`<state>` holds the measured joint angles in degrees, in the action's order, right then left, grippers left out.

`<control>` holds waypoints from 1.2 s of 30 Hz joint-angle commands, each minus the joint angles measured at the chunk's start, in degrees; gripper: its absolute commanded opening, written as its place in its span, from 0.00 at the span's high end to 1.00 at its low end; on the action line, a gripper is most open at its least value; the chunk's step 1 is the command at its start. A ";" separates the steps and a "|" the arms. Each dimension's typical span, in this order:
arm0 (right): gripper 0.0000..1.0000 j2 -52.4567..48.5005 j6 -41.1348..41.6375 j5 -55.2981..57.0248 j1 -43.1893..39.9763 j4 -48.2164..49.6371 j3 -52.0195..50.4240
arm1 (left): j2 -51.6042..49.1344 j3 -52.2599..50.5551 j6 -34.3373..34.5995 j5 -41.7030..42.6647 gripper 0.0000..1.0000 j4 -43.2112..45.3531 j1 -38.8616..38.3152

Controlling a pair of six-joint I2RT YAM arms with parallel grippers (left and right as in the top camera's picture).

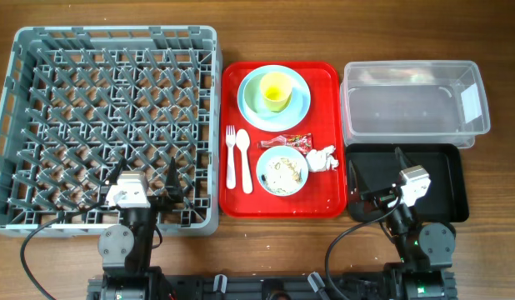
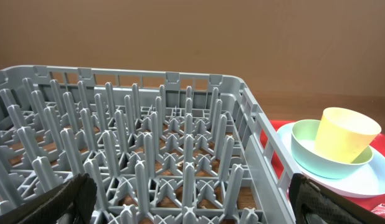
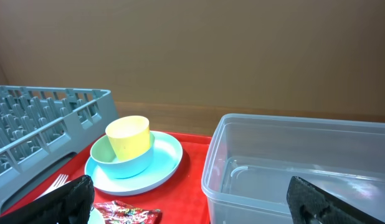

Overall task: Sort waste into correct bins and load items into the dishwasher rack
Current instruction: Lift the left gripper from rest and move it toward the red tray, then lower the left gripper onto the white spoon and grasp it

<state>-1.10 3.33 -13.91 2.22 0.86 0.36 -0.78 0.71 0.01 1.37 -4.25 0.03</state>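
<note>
A red tray (image 1: 322, 100) holds a yellow cup (image 1: 275, 90) inside a green bowl on a light blue plate (image 1: 301, 107), a white fork and spoon (image 1: 237, 158), a red wrapper (image 1: 285, 142), a crumpled napkin (image 1: 322, 157) and a white bowl with food scraps (image 1: 282, 172). The grey dishwasher rack (image 1: 107, 125) is at the left. My left gripper (image 2: 192, 202) is open and empty over the rack. My right gripper (image 3: 192, 199) is open and empty over the black bin (image 1: 445, 179). The cup (image 3: 128, 136) and wrapper (image 3: 127, 214) show in the right wrist view.
A clear plastic bin (image 1: 414, 104) stands at the back right, also in the right wrist view (image 3: 292, 168). The black bin lies in front of it. The cup and plate show in the left wrist view (image 2: 345, 134). The wooden table runs under everything.
</note>
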 commanded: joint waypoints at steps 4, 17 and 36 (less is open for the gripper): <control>0.00 0.09 -0.20 -0.13 0.07 0.31 -0.07 | 0.39 -0.39 -1.03 0.63 0.00 2.27 -0.26; 0.00 0.09 -0.17 -0.13 0.09 0.31 -0.07 | 0.09 8.76 17.05 12.72 0.00 2.80 -0.26; 0.00 -0.24 -0.15 -0.13 0.09 0.31 -0.07 | -61.55 87.36 17.20 30.49 0.00 -58.34 -0.31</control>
<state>-1.23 3.33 -13.91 2.22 0.86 0.36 -56.77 83.15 16.91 27.27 -61.49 0.03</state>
